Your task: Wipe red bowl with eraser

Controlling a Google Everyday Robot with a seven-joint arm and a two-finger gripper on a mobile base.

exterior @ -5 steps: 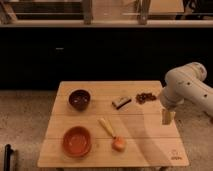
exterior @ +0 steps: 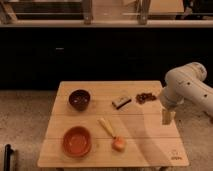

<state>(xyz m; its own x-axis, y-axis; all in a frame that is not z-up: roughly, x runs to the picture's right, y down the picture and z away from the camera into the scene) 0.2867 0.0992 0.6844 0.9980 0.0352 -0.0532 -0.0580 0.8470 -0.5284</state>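
Note:
The red bowl [exterior: 77, 141] sits on the wooden table [exterior: 145, 145] at the front left. The eraser [exterior: 121, 102], a small dark block with a pale edge, lies near the table's middle back. My gripper [exterior: 167, 117] hangs from the white arm [exterior: 186, 88] over the table's right side, well apart from both the eraser and the red bowl. Nothing shows in it.
A dark brown bowl [exterior: 79, 99] stands at the back left. A pale brush with an orange head [exterior: 112, 134] lies in the front middle. A small pile of dark bits [exterior: 145, 97] lies at the back right. A dark counter runs behind the table.
The arm and gripper have not shifted; the objects on the table have not moved.

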